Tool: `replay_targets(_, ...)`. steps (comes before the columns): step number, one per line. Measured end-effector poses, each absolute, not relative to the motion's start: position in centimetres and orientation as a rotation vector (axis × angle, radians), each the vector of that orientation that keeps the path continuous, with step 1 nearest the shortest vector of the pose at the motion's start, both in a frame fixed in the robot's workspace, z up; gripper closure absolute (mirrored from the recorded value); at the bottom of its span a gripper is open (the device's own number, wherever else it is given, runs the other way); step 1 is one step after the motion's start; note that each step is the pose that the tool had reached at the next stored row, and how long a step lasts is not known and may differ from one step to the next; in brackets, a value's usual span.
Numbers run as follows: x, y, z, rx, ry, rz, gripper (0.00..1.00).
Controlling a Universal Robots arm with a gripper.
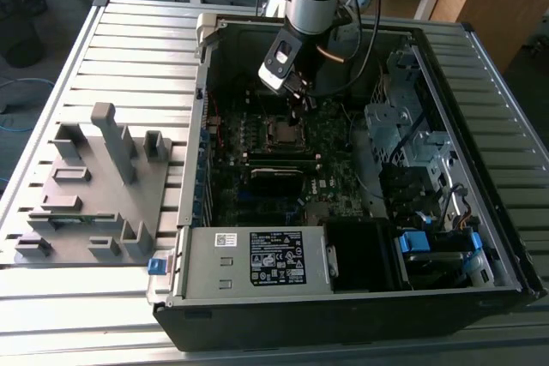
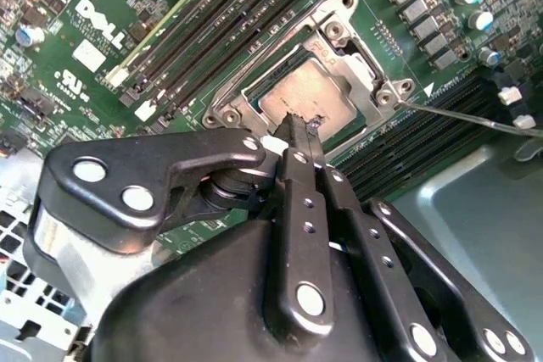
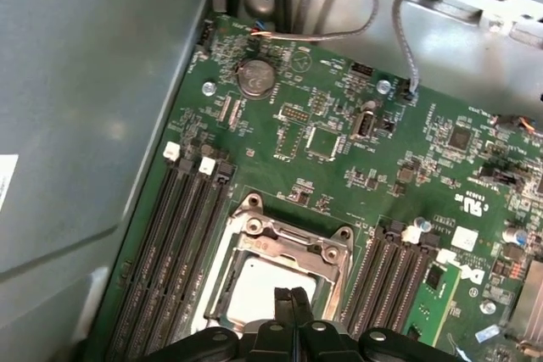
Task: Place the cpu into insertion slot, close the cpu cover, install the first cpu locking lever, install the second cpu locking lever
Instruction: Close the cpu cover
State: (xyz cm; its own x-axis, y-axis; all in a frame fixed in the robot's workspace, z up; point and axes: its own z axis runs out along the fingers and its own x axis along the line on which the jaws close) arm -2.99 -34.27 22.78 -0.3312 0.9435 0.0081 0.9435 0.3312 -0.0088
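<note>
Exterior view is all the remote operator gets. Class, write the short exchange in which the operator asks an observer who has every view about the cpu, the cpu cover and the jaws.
Operator: I can't judge the socket from here. Is the cpu seated?
Observer: Yes. In the second wrist view the cpu lies flat inside the silver cpu cover, which looks closed around it.
Operator: How do the jaws stand?
Observer: Shut, with the tips together over the cpu's edge in both wrist views. Whether they touch it, I cannot tell.
</note>
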Motion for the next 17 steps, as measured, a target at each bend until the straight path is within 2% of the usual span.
replay_targets(17, -2.99, -34.27, 22.77, -1.628, -2.673, 0.005, 0.90)
